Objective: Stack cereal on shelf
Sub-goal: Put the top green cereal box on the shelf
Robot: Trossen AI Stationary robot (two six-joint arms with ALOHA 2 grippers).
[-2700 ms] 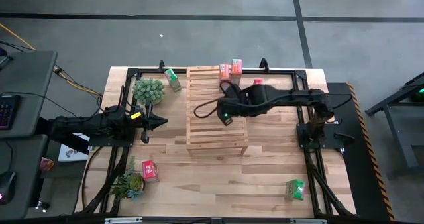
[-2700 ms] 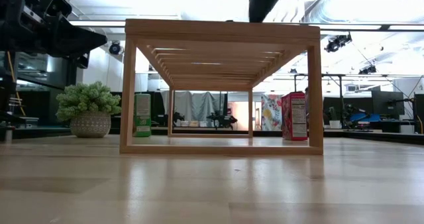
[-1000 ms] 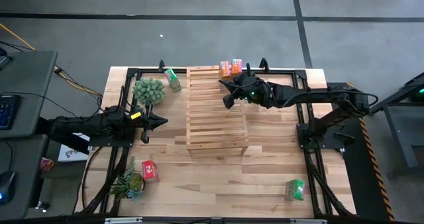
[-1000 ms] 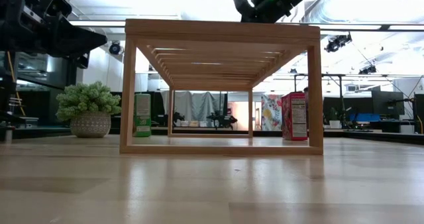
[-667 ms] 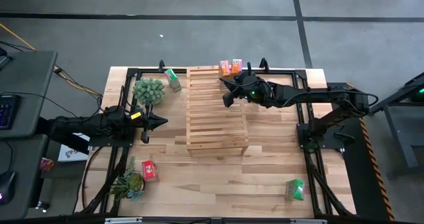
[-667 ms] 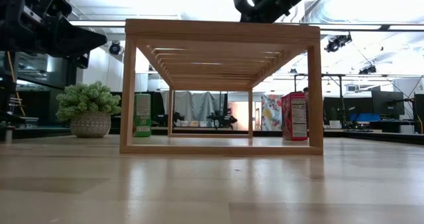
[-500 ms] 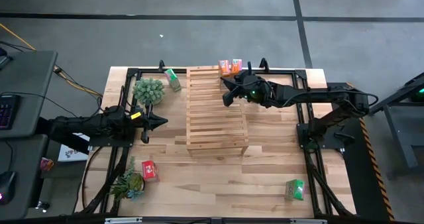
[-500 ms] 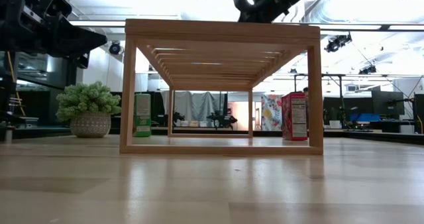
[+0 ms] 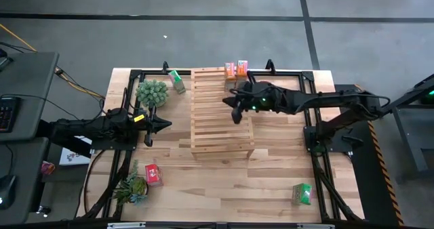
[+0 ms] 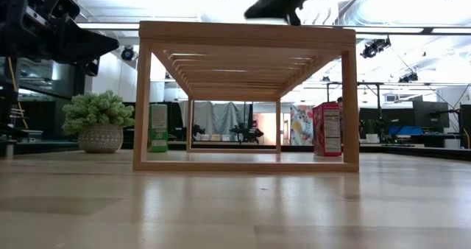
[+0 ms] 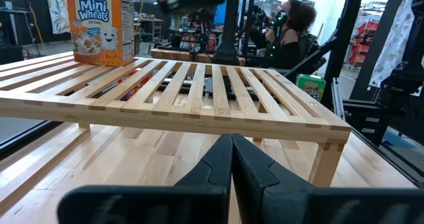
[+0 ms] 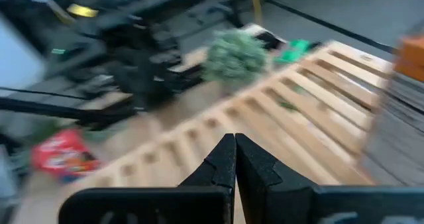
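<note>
The light-wood slatted shelf [image 9: 222, 110] stands mid-table. Two orange cereal boxes stand upright on the far end of its top. A red box [image 9: 242, 68] [image 10: 327, 129] stands on the table by the shelf's far right corner. A green box [image 9: 177, 81] stands at its far left, another red box [image 9: 153, 174] near left, another green box [image 9: 302, 193] near right. My right gripper [image 9: 235, 115] [image 12: 234, 144] hovers shut above the shelf's right side, touching nothing. My left gripper [image 9: 165, 125] [image 11: 232, 144] waits shut, left of the shelf.
Two potted plants stand on the left half of the table, one far left [image 9: 152, 92], one near left [image 9: 132, 186] beside the red box. A black frame [image 9: 319, 137] runs around the tabletop. A person [image 11: 291, 32] sits beyond the table's right side.
My right gripper has swung from the far right part of the shelf's top a little to the left, turning about above the slats; the right wrist view is smeared by the motion. The boxes and the left arm have stayed put.
</note>
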